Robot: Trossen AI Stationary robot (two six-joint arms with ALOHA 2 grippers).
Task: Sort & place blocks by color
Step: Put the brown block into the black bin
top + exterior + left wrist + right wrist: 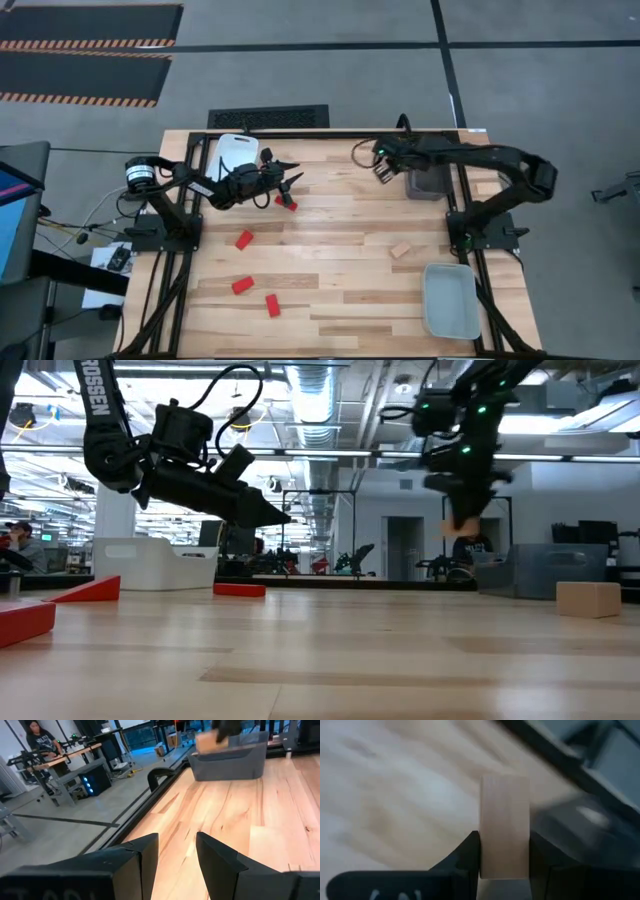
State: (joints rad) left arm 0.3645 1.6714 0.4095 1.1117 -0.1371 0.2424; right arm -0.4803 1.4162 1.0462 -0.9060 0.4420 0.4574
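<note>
My right gripper (384,171) hangs above the table near the far edge, just left of the grey tray (428,182), shut on a pale wood block (504,820). My left gripper (291,173) is open and holds nothing; it hovers level, near the far left, pointing toward the table's right. A red block (287,203) lies flat on the table just near of it. Three more red blocks (244,239) (241,285) (272,305) lie on the left half. Another wood block (401,249) rests flat right of centre. My right gripper pinches the pale wood block between its two fingers, by the block's long side faces (482,852). The fingers (465,857) point down from above. The block is lifted clear of the table and sticks out past the fingertips.
A white tray (238,155) sits at the far left behind my left arm. A pale blue-grey tray (450,300) sits at the near right. Bare wood lies in the table's middle (340,230). Arm frames stand at both side edges.
</note>
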